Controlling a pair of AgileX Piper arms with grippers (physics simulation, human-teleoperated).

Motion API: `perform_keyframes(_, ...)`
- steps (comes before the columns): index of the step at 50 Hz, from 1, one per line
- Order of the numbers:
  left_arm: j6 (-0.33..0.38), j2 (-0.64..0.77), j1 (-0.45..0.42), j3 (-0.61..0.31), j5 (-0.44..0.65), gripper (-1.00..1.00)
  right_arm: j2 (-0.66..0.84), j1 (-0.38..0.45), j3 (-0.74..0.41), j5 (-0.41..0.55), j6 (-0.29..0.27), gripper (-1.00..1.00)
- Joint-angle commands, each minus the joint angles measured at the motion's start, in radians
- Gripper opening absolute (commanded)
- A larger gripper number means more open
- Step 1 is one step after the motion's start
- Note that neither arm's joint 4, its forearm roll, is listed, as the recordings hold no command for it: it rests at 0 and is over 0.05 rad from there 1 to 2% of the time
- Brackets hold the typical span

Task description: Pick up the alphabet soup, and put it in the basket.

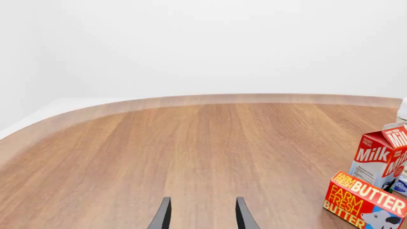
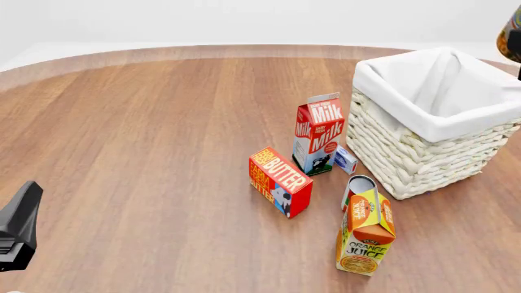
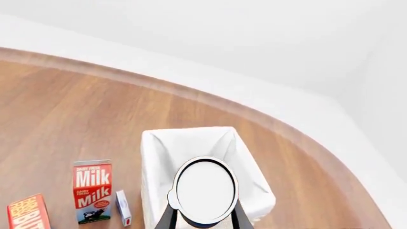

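Alphabet soup (image 3: 206, 191) is hanging upright in the right pincer (image 3: 203, 217), gripped, directly above the basket (image 3: 152, 157) at the frame's lower center, while the left pincer (image 1: 202, 214) is idling open.

A bare simulated tabletop: wooden table (image 2: 146, 152), blank white surround, groceries beside a basket (image 2: 423, 159).

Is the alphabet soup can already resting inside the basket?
No, the right gripper holds the alphabet soup in the air above the basket.
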Motion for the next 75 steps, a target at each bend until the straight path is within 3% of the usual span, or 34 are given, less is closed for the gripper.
perform_keyframes(1,0.0,0.0,0.0,0.0,0.0,1.0,0.059,0.0,-0.055,0.001,0.066,-1.0)
perform_keyframes(20,0.0,0.0,0.0,0.0,0.0,1.0,0.128,-0.031,-0.108,0.001,0.095,-1.0)
perform_keyframes(53,0.0,0.0,0.0,0.0,0.0,1.0,0.299,-0.05,-0.214,0.043,0.059,-1.0)
perform_keyframes(75,0.0,0.0,0.0,0.0,0.0,1.0,0.402,-0.07,-0.346,0.12,0.046,-1.0)
